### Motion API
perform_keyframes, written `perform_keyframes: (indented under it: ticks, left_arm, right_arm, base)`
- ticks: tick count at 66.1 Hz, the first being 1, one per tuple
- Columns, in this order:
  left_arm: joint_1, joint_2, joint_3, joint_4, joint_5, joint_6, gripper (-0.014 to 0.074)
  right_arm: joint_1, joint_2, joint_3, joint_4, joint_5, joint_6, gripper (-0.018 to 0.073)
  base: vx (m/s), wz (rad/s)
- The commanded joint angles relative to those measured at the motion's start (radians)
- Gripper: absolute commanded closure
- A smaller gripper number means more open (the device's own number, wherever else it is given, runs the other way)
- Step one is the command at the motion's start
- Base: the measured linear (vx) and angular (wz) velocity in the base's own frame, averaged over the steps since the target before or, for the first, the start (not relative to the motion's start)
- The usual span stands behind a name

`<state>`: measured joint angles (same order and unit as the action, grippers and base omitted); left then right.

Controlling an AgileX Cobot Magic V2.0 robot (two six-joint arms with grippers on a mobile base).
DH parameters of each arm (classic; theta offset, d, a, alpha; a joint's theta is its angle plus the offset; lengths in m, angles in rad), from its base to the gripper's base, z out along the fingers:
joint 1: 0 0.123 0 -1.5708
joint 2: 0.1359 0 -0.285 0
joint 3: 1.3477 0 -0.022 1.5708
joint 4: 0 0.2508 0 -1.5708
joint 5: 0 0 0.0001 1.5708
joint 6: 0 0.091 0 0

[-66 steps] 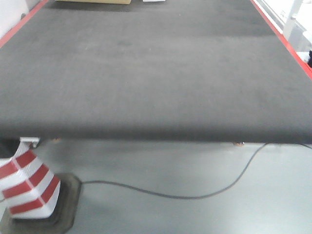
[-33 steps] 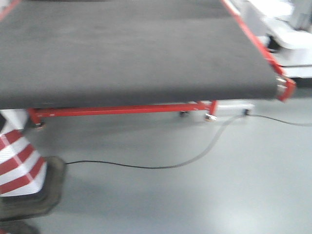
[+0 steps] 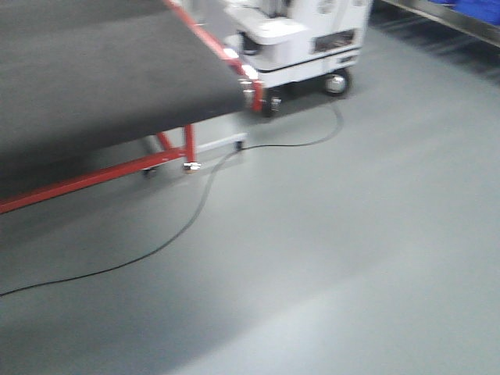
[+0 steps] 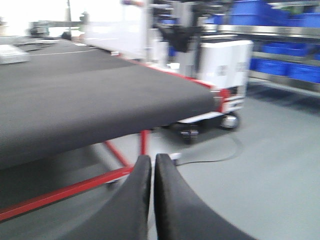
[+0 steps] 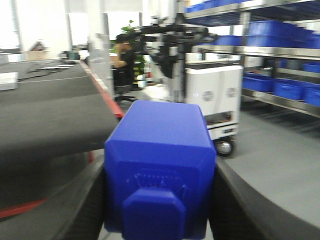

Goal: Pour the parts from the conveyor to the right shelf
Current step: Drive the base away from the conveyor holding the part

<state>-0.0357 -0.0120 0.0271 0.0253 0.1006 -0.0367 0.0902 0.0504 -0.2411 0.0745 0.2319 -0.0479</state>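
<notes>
In the right gripper sits the part.

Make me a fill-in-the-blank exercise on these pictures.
The right gripper is shut on a bright ___ plastic block.
The left gripper is shut and holds ___.
The dark grey felt conveyor belt sits on a ___ metal frame.
A thin black cable lies on the grey ___.
Missing: blue; nothing; red; floor.

A thin black cable snakes across the glossy grey floor towards a white wheeled cart parked beyond.
</notes>
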Motion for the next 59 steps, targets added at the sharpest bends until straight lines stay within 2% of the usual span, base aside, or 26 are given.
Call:
perform_keyframes:
  ticks: [1,59]
  left_arm:
    - [0.002,-0.011,-0.019,-0.006,-0.078,-0.008,0.0603]
    - [0.002,-0.011,-0.019,-0.006,-0.078,-0.008,0.0603]
  right_arm:
    - [-0.001,0.011,-0.027,0.000,-0.081,-0.006,0.0564]
    - [-0.001,0.011,-0.027,0.000,-0.080,-0.006,0.0564]
  base:
    - [-0.22,-0.86]
    - [-0.17,-0.76]
